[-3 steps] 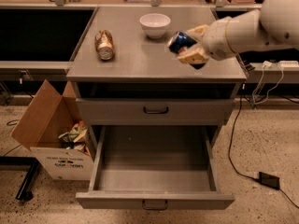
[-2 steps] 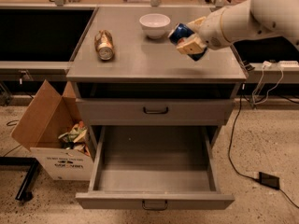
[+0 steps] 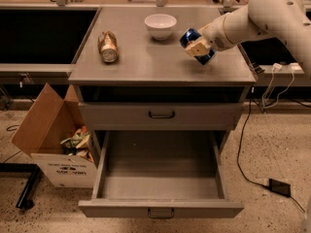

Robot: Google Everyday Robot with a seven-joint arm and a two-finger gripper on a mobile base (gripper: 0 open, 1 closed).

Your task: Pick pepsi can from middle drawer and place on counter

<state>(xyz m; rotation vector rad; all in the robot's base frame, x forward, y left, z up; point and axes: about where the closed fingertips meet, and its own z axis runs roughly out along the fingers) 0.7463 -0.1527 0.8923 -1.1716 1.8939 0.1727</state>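
Camera view. Gripper (image 3: 197, 46) is above the counter (image 3: 146, 62), jaws opening around the pepsi can (image 3: 190, 35). The can sits tilted between them, low over the surface; whether it touches, cannot tell. Middle drawer (image 3: 160, 208) is open, well below the jaws. White bowl (image 3: 161, 25) is near the jaws, gold can (image 3: 108, 46) well apart.

Judgement: placing step. Level the can, lower it straight onto bare counter beneath the jaws, clear of bowl and edge, then finish releasing.
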